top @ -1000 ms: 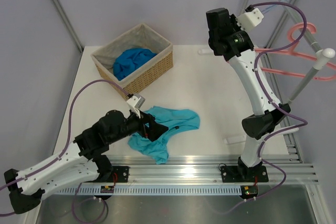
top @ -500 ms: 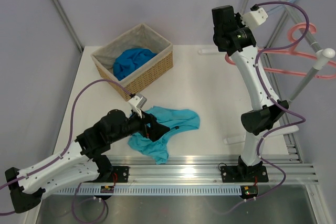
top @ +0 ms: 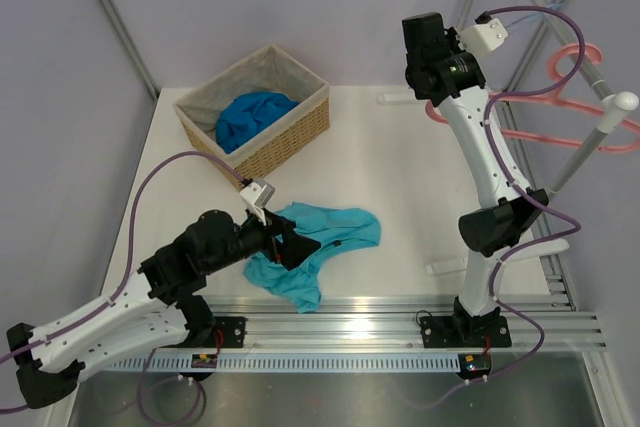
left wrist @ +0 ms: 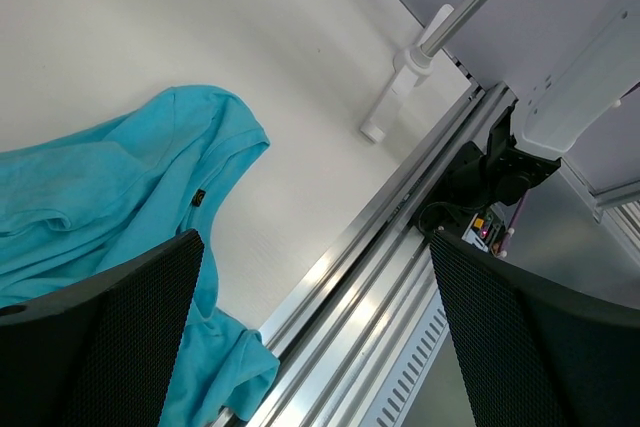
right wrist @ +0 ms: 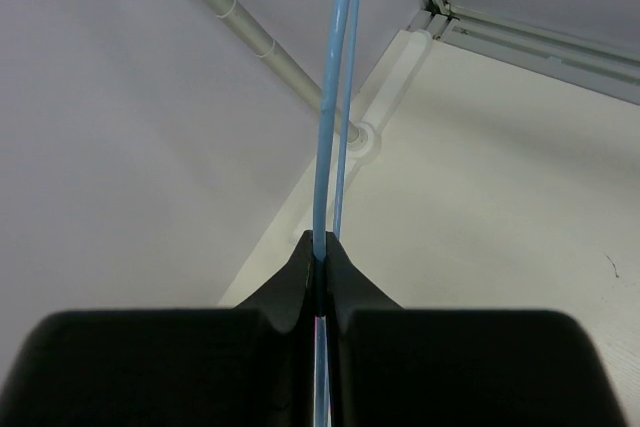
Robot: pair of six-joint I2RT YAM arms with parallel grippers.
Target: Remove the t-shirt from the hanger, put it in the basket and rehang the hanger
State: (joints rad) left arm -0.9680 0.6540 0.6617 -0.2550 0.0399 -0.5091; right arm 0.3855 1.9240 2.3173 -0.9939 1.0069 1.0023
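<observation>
The shirt point(top: 335, 230) lies free at 7 o'clock, so the left gripper point(left wrist: 315, 332) sits open. The right gripper point(right wrist: 318, 265) squeezes the hanger point(right wrist: 329, 97) at 1 o'clock, out of the way.

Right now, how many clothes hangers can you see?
2. A thin light-blue wire hanger is clamped between the right fingers. A thicker pink plastic hanger hangs at the far right of the top view. Others could be out of frame.
</observation>
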